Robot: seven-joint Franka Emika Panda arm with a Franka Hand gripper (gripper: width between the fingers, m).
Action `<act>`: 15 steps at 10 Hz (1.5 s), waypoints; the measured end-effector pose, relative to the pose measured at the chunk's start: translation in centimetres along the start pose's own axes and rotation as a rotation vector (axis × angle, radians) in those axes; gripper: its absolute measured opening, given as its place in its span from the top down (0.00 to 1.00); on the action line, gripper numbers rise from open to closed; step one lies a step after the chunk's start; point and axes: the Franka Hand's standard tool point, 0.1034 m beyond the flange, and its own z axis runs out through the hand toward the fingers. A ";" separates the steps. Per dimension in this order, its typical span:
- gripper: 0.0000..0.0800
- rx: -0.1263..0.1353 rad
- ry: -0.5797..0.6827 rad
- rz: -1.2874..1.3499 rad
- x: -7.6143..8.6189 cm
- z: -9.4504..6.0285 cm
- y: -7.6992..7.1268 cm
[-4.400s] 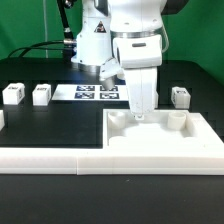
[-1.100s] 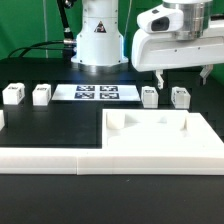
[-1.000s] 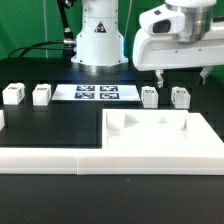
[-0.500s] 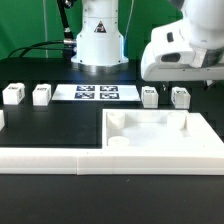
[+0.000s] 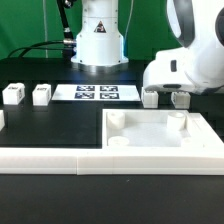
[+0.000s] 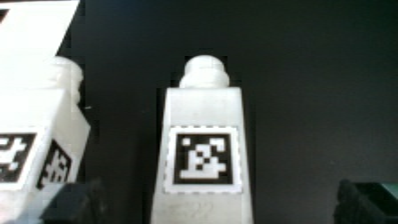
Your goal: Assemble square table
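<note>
1. On the exterior view's left, the outer spare leg (image 5: 12, 94) and the inner spare leg (image 5: 41, 94) sit on the black table (image 5: 60, 125), well apart from the slab.
2. The marker board (image 5: 93, 93) lies flat behind the centre.
3. The square tabletop slab (image 5: 160, 140) lies recessed face up behind the long border bar (image 5: 50, 157). No leg stands in its corner holes.
4. Just behind the slab sit the neighbour leg (image 5: 151, 98) and, probably the one targeted, the end leg (image 5: 180, 98).
5. The gripper (image 6: 217, 198) hangs over a tagged leg, jaws spread fully and empty, with a dark fingertip (image 6: 374, 195) clear of each side.
6. Judged step: picking a first leg. Next it should descend centred and close on the leg without nudging its neighbour.
</note>
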 end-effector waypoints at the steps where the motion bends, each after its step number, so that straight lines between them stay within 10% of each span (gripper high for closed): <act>1: 0.19 0.000 0.001 0.000 0.0 0.0 0.0; 8: 0.19 -0.016 -0.057 0.008 0.0 1.9 -0.1; 11: 0.64 -0.016 -0.059 0.007 -0.1 2.0 -0.1; 15: 0.64 -0.016 -0.059 0.007 -0.1 2.0 -0.1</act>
